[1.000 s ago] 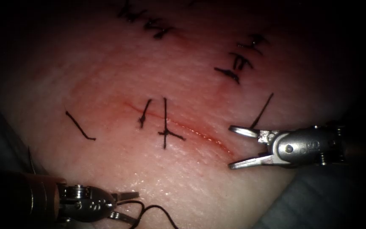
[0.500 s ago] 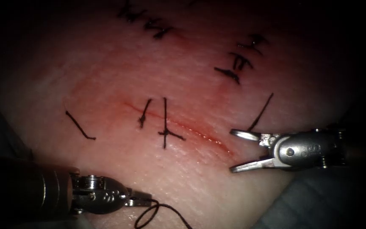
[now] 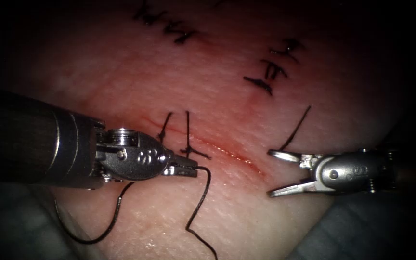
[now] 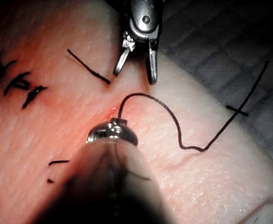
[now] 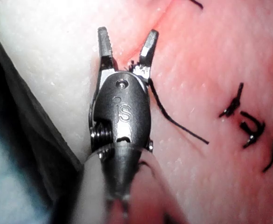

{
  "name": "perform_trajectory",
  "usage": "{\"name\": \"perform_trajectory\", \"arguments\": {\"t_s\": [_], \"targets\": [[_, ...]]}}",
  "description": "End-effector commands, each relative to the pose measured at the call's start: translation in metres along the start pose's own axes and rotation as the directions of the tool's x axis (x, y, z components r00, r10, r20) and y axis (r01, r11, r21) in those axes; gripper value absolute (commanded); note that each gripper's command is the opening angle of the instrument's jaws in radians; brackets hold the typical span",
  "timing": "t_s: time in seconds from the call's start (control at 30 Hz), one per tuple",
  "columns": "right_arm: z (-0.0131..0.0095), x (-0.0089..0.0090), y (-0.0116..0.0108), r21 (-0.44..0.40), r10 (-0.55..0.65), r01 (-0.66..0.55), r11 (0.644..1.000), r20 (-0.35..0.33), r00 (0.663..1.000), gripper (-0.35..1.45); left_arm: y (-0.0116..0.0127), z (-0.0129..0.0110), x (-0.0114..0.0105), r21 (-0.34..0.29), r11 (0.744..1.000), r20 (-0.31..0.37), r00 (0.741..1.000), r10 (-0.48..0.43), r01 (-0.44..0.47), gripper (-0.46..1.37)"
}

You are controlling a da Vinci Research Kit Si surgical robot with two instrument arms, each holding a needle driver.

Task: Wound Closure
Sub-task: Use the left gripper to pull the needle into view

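**Left tool pinches the thread at the cut; right tool spread and empty**

Endoscope view: the left tool (image 3: 188,170) lies across the tissue (image 3: 246,212) with its jaws pressed together on the thread (image 3: 199,204), its tips just below the stitches (image 3: 187,139) that cross the cut (image 3: 227,153). From the tips the thread drops in a wavy line toward the lower edge; another length curves away under the tool's wrist. The right tool (image 3: 271,173) sits at the right end of the cut, jaws spread wide, holding nothing. A loose cut end of thread (image 3: 295,127) lies just above its upper jaw. The needle cannot be made out.

Left wrist view: the left tool's tip (image 4: 112,131) rests on the reddened cut (image 4: 109,112), the thread (image 4: 173,122) arching out from it across the tissue (image 4: 211,186). The right tool (image 4: 135,72) lies beyond, jaws apart.

Right wrist view: the right tool (image 5: 127,44) has both jaws splayed over the tissue (image 5: 57,60), empty, with the cut end (image 5: 173,120) lying beside its wrist.
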Motion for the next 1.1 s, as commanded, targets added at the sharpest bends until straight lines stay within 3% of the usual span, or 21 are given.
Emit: {"name": "perform_trajectory", "arguments": {"t_s": [0.03,0.23,0.43,0.83,1.1], "targets": [[-0.0002,0.0,0.0,0.001,0.005,-0.005,1.0,0.001,1.0,1.12,-0.0005,0.0002,0.0003,-0.006,1.0,-0.001,1.0,-0.002,0.002,-0.35],[-0.0005,-0.0002,-0.0001,0.003,0.003,-0.003,1.0,0.001,1.0,1.12,-0.0031,0.0011,0.0022,0.014,1.0,-0.019,1.0,-0.025,0.025,-0.35],[-0.0007,-0.0004,-0.0005,0.002,0.006,-0.006,1.0,0.002,1.0,1.11,-0.0063,0.0035,0.0032,0.04,0.999,-0.019,0.999,-0.036,0.036,-0.35],[-0.0014,-0.001,-0.0011,0.0,0.012,-0.012,1.0,0.005,1.0,1.11,-0.0098,0.0097,0.0023,0.075,0.996,-0.026,0.999,-0.038,0.039,-0.35],[-0.0018,-0.0011,-0.0013,-0.002,0.011,-0.01,1.0,0.008,1.0,1.11,-0.0128,0.0125,0.0009,0.1,0.994,-0.018,0.999,-0.035,0.036,-0.35]]}}
